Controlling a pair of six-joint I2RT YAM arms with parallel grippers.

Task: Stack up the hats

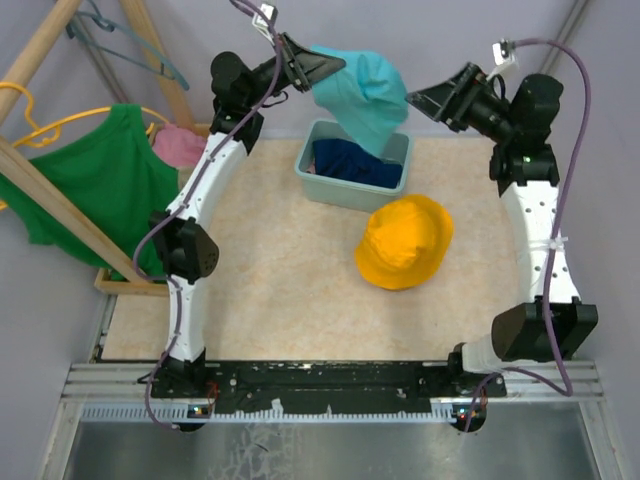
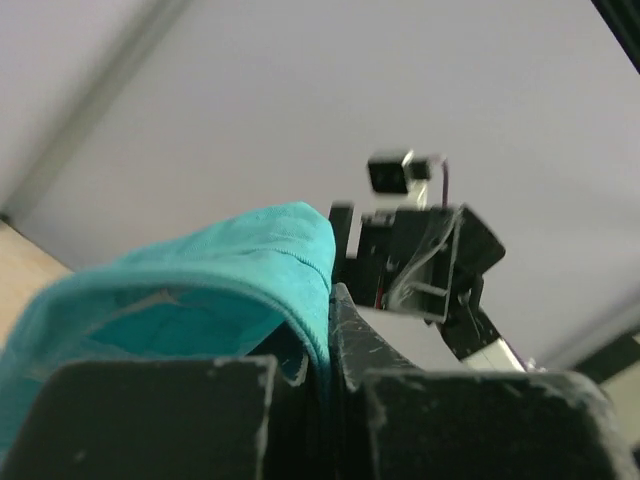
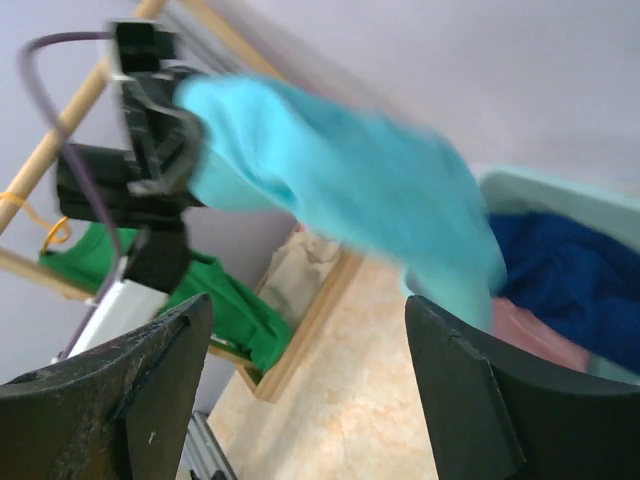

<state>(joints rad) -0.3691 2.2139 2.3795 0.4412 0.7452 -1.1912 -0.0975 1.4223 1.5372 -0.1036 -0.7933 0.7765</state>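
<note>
My left gripper is shut on the brim of the teal hat and holds it up above the grey-green bin; the pinched brim shows in the left wrist view. The navy blue hat lies in the bin, and a pink hat shows under it in the right wrist view. The orange-yellow hat lies on the table right of centre. My right gripper is open and empty, just right of the hanging teal hat.
A wooden rack stands at the left with a green tank top and a pink cloth. A wooden tray edge lies at the table's left side.
</note>
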